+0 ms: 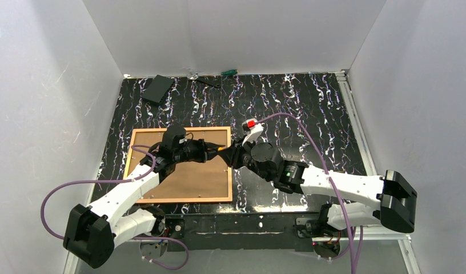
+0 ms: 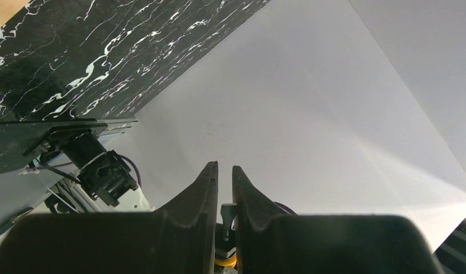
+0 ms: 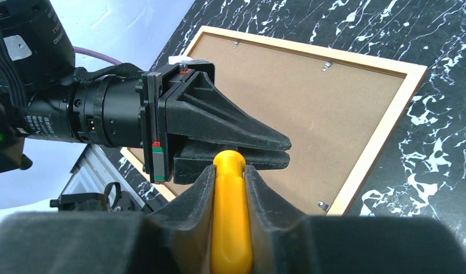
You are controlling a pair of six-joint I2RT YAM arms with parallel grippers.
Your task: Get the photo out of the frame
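Observation:
The frame point(image 1: 182, 200) lies face down on the black marbled table, left of centre. Inside it only the photo's plain brown board back point(image 1: 199, 177) shows; the print is hidden. In the right wrist view the frame's light rail point(image 3: 379, 137) surrounds the board back point(image 3: 310, 97), with small metal tabs point(image 3: 324, 205) at the edge. My right gripper point(image 3: 229, 168) is shut on a yellow tool handle point(image 3: 231, 217), above the frame's right rail point(image 1: 229, 153). My left gripper point(image 1: 216, 150) is shut, its fingertips point(image 3: 279, 149) just behind the handle's end. Its jaws point(image 2: 225, 166) stand almost together.
A black box point(image 1: 158, 89) lies at the back left of the table. A green-handled tool point(image 1: 229, 72) and a small clear item point(image 1: 192, 74) lie against the back wall. White walls enclose three sides.

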